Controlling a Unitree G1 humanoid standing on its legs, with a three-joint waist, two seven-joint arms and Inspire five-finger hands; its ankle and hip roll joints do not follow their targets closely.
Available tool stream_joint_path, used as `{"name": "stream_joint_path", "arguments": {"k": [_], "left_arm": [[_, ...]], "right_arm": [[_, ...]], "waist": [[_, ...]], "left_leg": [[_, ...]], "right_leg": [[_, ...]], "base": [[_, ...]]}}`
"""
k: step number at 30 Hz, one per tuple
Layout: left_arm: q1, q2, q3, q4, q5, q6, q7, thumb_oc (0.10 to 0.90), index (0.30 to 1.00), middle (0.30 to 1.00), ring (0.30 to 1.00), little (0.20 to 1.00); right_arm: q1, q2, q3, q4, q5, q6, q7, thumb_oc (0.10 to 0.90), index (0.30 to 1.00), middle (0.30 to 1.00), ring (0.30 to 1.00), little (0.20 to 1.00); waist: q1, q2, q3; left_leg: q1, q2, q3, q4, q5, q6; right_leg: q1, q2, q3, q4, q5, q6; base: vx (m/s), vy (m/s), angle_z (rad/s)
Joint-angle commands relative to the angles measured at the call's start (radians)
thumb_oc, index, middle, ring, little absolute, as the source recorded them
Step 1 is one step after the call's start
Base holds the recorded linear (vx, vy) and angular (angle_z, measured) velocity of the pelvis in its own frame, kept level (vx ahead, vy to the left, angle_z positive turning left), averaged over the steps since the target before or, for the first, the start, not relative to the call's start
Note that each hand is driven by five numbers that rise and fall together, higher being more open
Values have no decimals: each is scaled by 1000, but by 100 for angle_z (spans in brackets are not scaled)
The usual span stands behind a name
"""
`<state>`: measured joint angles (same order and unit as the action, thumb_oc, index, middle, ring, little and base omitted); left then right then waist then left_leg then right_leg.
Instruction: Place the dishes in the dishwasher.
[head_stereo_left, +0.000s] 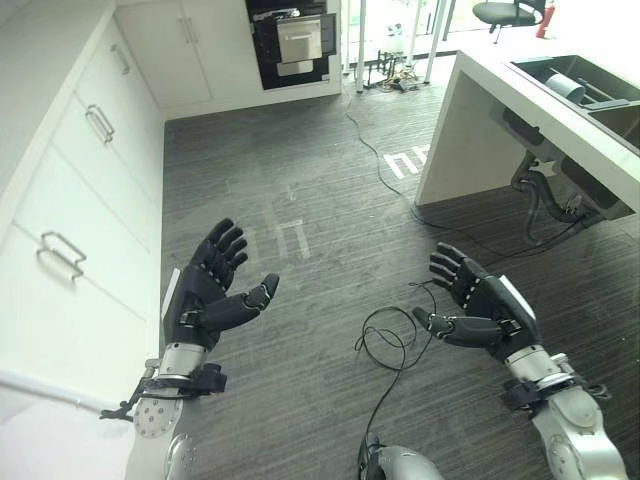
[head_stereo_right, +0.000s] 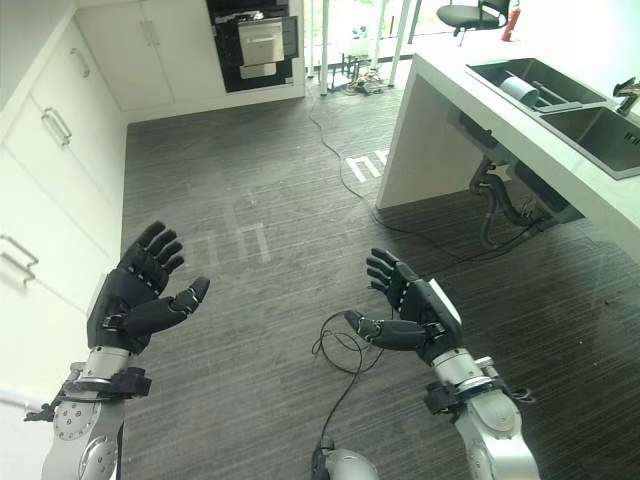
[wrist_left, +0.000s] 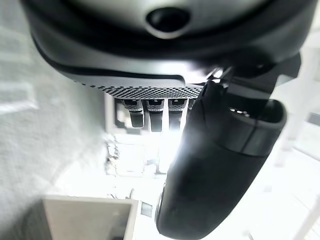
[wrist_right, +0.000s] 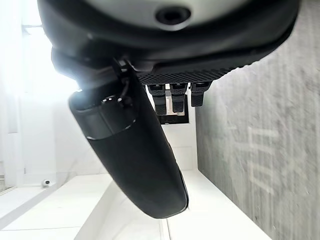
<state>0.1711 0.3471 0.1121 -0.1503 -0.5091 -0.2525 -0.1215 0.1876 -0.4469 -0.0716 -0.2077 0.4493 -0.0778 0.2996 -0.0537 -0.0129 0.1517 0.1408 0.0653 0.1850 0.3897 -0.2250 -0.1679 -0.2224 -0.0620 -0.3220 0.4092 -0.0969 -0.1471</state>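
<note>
Left hand (wrist_left: 220, 165) held empty, thumb and fingers (wrist_left: 156, 114) extended

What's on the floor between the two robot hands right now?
Dark wood-look floor, bare between the left robot hand and right robot hand in the left eye view, apart from the robot's own cable.

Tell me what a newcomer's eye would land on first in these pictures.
First, the two dark hands held out empty over the dark wood-grain floor: the left hand and the right hand, both with fingers spread. Next, the white counter on the robot's right with its steel sink, and the white cabinet drawers along the left. At the far wall stands an open dark appliance.
</note>
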Motion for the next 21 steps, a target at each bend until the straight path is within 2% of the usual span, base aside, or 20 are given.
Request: {"name": "stream_joint_path", "arguments": {"k": [1,2,3,4,5,6,7,8,9,11,12,15,18,20,21], "left_arm": [[-11,11,8,-115,-143,-195,-48,800,900,900,900,900],[-7,-4,5,-129,-128,-217,-54,800,900,900,900,900],[-4,-7,8,-134,-117,-222,-62,800,900,900,900,900],[9,-1,18,-148,-100,-233,-59,800,900,900,900,900],[19,8,28,-148,-99,-241,-67,800,900,900,900,900],[29,17,33,-150,-93,-251,-68,800,900,900,900,900],[43,20,37,-161,-87,-251,-67,800,900,900,900,900],[50,14,33,-162,-74,-263,-69,800,900,900,900,900],[37,4,26,-159,-58,-292,-55,800,900,900,900,900],[25,7,24,-164,-47,-335,-31,800,900,900,900,900],[12,22,33,-163,-47,-355,-23,800,900,900,900,900],[-34,58,40,-174,3,-362,-9,800,900,900,900,900],[-56,80,35,-182,35,-349,-25,800,900,900,900,900],[-58,88,22,-188,51,-327,-30,800,900,900,900,900],[-58,91,18,-188,62,-326,-38,800,900,900,900,900]], "right_arm": [[-52,-10,-34,-91,36,-126,42,800,900,900,900,900],[-49,-9,-28,-102,41,-127,30,800,900,900,900,900],[-50,-9,-26,-105,45,-130,24,800,900,900,900,900],[-67,-12,-22,-109,63,-117,26,800,900,900,900,900],[-71,-9,-23,-105,67,-114,34,800,900,900,900,900],[-70,-6,-20,-112,64,-109,34,800,900,900,900,900],[-63,-6,-17,-129,67,-97,31,800,900,900,900,900],[-63,-11,-13,-134,65,-98,25,800,900,900,900,900],[-74,-27,-9,-136,74,-101,16,800,900,900,900,900],[-75,-29,-16,-147,85,-98,17,800,900,900,900,900],[-61,-29,-27,-155,105,-90,21,800,900,900,900,900],[-13,-14,-56,-184,151,-96,24,800,900,900,900,900],[-1,16,-58,-190,141,-119,24,800,900,900,900,900],[-14,38,-38,-187,123,-134,6,800,900,900,900,900],[-17,49,-31,-189,119,-137,5,800,900,900,900,900]], "waist": [[17,-48,-62],[31,-63,-46],[39,-68,-38],[51,-70,-26],[50,-49,-21],[57,-19,-16],[80,-1,-15],[99,5,-10],[110,3,-10],[107,4,-16],[98,-2,-21],[80,-14,-54],[77,-27,-58],[74,-23,-56],[72,-19,-52]], "left_leg": [[-35,-17,19,115,266,73],[-134,-20,20,169,232,98],[-171,-30,18,167,204,116],[-164,-51,38,5,156,148],[-193,-30,38,-90,123,146],[-301,-1,-12,-90,103,121],[-407,10,-93,-90,160,86],[-464,9,-130,-90,209,73],[-486,9,-126,-90,207,75],[-476,15,-115,-90,186,82],[-437,2,-104,-90,155,97],[-383,-25,-103,-90,105,138],[-359,-65,-125,-90,83,174],[-336,-76,-134,-90,67,201],[-322,-80,-133,-90,58,210]], "right_leg": [[59,-64,46,-109,-22,177],[81,-61,65,-109,-34,171],[89,-58,80,-109,-38,173],[101,-49,127,-109,-48,194],[106,-21,148,-109,-54,206],[113,18,171,-109,-63,213],[135,54,204,-109,-88,209],[159,76,224,-109,-110,199],[171,69,217,-109,-123,200],[184,52,202,-109,-128,208],[211,28,196,-109,-138,221],[239,-4,184,-109,-121,243],[273,-18,171,-109,-53,260],[310,-4,148,-109,55,283],[298,2,134,-42,99,289]], "base": [[392,-465,-49],[293,-319,-94],[311,-80,-125],[340,95,-99],[385,197,-84],[408,224,-85],[437,224,-88],[448,266,-74],[336,281,-88],[249,254,-96],[276,273,-77],[309,286,-86],[281,224,18],[290,225,21],[242,221,31]]}}
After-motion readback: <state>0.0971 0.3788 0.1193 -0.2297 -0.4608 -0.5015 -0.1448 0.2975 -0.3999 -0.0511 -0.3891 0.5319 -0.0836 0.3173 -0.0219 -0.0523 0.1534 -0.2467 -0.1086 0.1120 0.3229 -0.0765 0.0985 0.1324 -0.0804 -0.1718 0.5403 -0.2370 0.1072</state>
